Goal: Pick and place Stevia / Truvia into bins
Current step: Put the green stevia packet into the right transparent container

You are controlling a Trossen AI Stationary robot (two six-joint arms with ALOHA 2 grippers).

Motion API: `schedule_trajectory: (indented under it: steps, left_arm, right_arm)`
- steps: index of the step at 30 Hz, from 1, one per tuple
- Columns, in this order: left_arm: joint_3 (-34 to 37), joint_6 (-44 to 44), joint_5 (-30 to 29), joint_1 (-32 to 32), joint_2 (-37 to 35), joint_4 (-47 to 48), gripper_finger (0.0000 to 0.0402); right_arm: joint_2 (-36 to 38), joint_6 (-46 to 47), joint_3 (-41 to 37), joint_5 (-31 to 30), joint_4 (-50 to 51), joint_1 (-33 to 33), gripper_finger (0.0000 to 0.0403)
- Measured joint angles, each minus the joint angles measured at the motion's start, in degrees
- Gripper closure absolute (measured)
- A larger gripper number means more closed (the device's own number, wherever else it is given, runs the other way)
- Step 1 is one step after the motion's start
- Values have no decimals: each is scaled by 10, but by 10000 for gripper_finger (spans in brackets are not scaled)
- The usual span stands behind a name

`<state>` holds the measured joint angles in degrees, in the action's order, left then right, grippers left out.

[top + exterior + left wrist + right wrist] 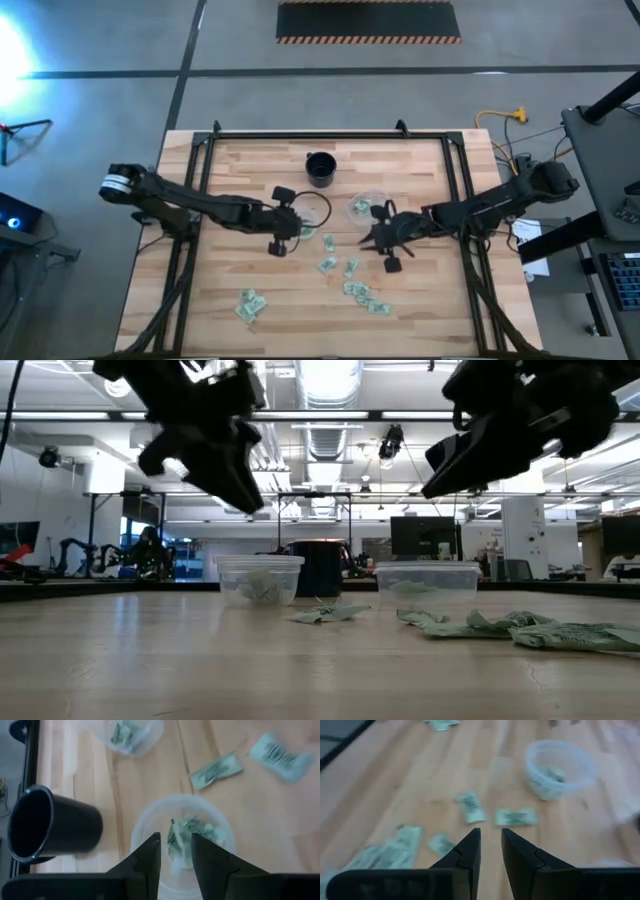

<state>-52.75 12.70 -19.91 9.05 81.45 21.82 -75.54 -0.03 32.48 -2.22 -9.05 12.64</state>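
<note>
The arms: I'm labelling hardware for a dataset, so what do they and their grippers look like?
Both arms are dark, slim and jointed. The left arm has a pale silver band near its base, the right arm none visible. The left gripper and right gripper each have two flat, black, wedge-shaped fingers.

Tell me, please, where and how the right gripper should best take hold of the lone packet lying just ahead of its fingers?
The packet lies flat on the table, apart from its neighbours. Probably best for the right gripper to come straight down and pinch across its short width, near the middle, since a flat packet offers no edge from the side.
</note>
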Motion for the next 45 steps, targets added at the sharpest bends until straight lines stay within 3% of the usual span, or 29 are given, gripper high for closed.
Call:
schedule_trajectory:
  steps: [10, 17, 24, 45]
  left_arm:
    - [26, -107, -1, 62, -68, 43, 312]
    - [45, -204, -15, 105, -87, 79, 312]
    - [60, -227, -33, 121, -87, 75, 312]
    - [74, -229, -47, 121, -85, 71, 312]
  right_arm:
    - [-123, -54, 48, 20, -54, 33, 321]
    - [-200, -84, 147, 27, 60, 33, 259]
    - [-251, -101, 229, 27, 193, 34, 208]
    - [-324, -132, 292, 40, 296, 33, 223]
